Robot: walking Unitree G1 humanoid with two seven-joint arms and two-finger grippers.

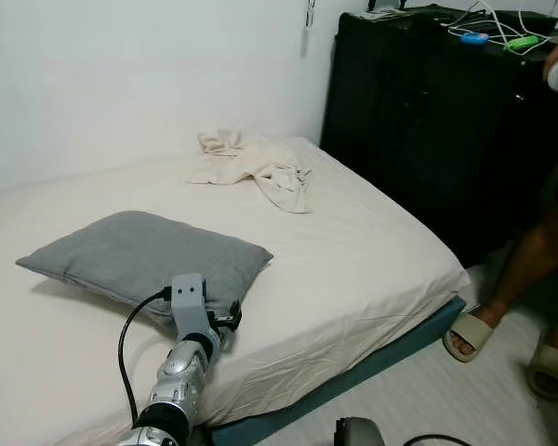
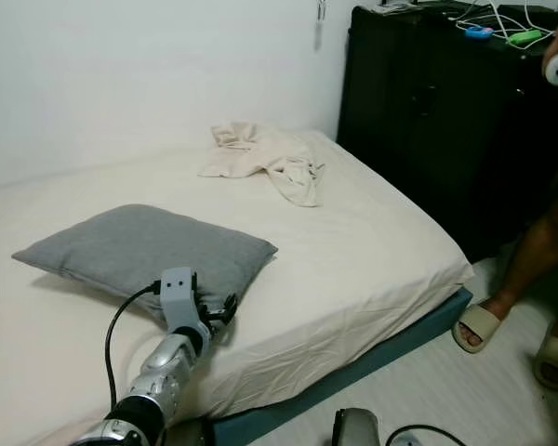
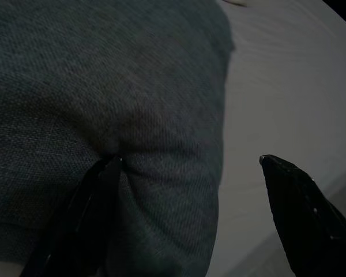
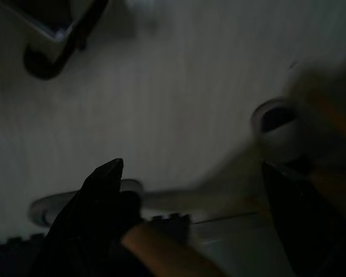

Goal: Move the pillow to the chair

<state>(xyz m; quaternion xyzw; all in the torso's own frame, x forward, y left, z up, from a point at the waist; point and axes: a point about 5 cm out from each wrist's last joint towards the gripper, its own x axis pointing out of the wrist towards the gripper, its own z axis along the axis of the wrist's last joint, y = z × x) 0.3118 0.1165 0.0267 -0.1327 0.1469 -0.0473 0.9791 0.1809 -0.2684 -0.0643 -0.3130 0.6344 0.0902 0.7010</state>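
Note:
A grey pillow [image 1: 139, 251] lies on the cream bed [image 1: 353, 242], toward its near left side. My left gripper [image 1: 225, 321] reaches in at the pillow's near right corner. In the left wrist view the gripper [image 3: 187, 167] is open: one finger [image 3: 86, 202] presses into the pillow [image 3: 104, 86] fabric, the other finger [image 3: 305, 208] hangs off to the side over the sheet. My right gripper [image 4: 190, 173] is open and hangs over the pale floor.
A crumpled beige cloth [image 1: 256, 167] lies at the far side of the bed. A tall black cabinet [image 1: 437, 121] stands at the right with cables on top. A person's legs in sandals [image 1: 470, 334] stand on the floor beside the bed.

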